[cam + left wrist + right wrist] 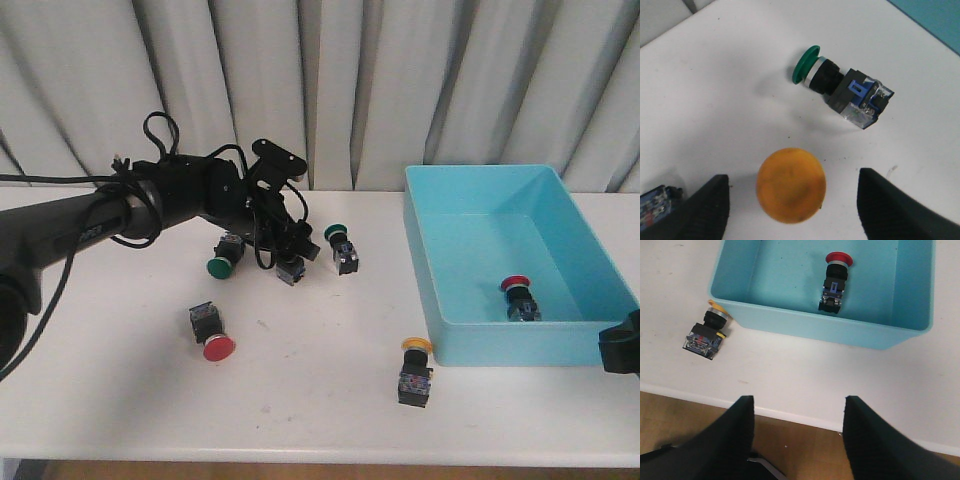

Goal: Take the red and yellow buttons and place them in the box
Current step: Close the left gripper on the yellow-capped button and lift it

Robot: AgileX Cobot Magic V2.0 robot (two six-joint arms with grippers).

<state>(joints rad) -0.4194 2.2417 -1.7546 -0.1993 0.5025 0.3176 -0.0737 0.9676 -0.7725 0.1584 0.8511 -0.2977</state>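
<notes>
White table point(320, 400) before pleated grey curtains point(420, 80); a yellow button point(790, 184) sits between the open left gripper's point(792, 205) fingers, untouched.

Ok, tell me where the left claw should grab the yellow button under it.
Grip the round yellow cap from straight above, closing on its opposite edges. The button stands upright, cap up, centred between the open left claw, with the green button lying clear of it.
</notes>
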